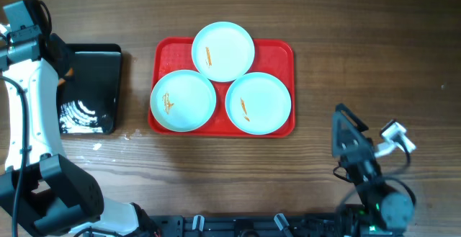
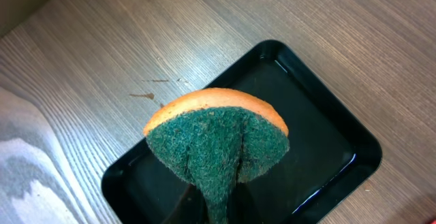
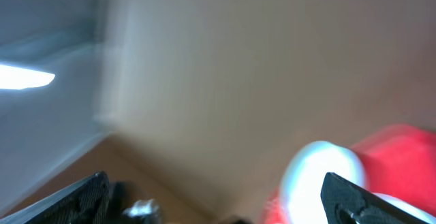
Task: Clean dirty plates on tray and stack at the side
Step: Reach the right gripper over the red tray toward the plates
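Three pale plates lie on the red tray (image 1: pixel 281 50): one at the back (image 1: pixel 223 51), one at the front left (image 1: pixel 183 100), one at the front right (image 1: pixel 258 102). Each has a small orange smear. My left gripper (image 1: pixel 63 70) is at the far left over a black bin (image 1: pixel 94 86). In the left wrist view it (image 2: pixel 218 209) is shut on an orange sponge with a green scouring face (image 2: pixel 216 139), held above the bin (image 2: pixel 320 135). My right gripper (image 1: pixel 347 132) is open and empty, to the front right of the tray. Its view is blurred, showing a plate (image 3: pixel 320 173) and the tray (image 3: pixel 402 156).
The black bin holds a little shiny liquid (image 1: pixel 79 113). Small drops lie on the wood between the bin and the tray (image 1: pixel 97 147). Bare wooden table (image 1: pixel 374 42) stretches to the right of the tray.
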Controlling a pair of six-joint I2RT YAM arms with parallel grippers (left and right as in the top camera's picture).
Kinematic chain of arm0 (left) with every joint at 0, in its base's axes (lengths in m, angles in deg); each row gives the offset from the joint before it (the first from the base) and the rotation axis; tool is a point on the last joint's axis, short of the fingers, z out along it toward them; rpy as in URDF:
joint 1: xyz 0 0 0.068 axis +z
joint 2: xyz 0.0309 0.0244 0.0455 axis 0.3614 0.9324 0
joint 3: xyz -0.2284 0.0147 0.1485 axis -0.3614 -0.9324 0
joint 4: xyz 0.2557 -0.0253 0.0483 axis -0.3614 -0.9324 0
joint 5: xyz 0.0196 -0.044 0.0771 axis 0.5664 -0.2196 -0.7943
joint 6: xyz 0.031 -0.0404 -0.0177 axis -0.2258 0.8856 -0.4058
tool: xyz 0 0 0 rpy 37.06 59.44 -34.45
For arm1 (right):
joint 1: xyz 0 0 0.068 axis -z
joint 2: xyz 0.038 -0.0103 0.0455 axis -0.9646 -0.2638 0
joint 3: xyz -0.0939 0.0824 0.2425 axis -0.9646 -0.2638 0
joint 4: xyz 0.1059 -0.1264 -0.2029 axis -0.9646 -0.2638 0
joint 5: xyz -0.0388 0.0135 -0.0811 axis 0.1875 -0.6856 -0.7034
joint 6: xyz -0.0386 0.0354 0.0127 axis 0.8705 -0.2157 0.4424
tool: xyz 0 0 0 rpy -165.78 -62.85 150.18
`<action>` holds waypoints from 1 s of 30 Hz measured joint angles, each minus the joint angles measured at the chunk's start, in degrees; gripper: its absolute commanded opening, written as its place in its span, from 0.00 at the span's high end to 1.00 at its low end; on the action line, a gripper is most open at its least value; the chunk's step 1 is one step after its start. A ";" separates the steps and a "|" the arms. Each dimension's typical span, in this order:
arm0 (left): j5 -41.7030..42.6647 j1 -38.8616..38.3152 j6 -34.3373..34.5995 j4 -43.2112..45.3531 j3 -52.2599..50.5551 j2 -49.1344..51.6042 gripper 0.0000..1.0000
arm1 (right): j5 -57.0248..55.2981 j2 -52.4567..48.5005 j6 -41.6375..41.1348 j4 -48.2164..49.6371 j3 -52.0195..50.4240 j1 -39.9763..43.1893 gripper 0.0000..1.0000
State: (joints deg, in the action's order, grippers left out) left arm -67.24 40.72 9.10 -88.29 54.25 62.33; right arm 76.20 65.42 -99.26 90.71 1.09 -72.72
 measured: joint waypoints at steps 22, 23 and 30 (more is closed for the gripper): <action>2.80 0.00 0.00 -0.44 0.00 0.00 0.96 | -11.80 -104.15 38.64 -60.48 86.31 -37.73 0.11; 2.82 0.00 0.00 -0.46 0.00 0.00 0.96 | -13.16 -108.17 37.55 -58.82 86.31 -37.68 0.27; 2.80 0.00 0.00 -0.68 0.00 0.00 0.96 | -8.59 -115.49 43.80 -54.40 86.33 -37.68 0.64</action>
State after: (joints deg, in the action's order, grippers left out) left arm -64.44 40.72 9.10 -88.97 54.25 62.33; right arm 67.61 -50.07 -55.46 36.31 87.42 -110.41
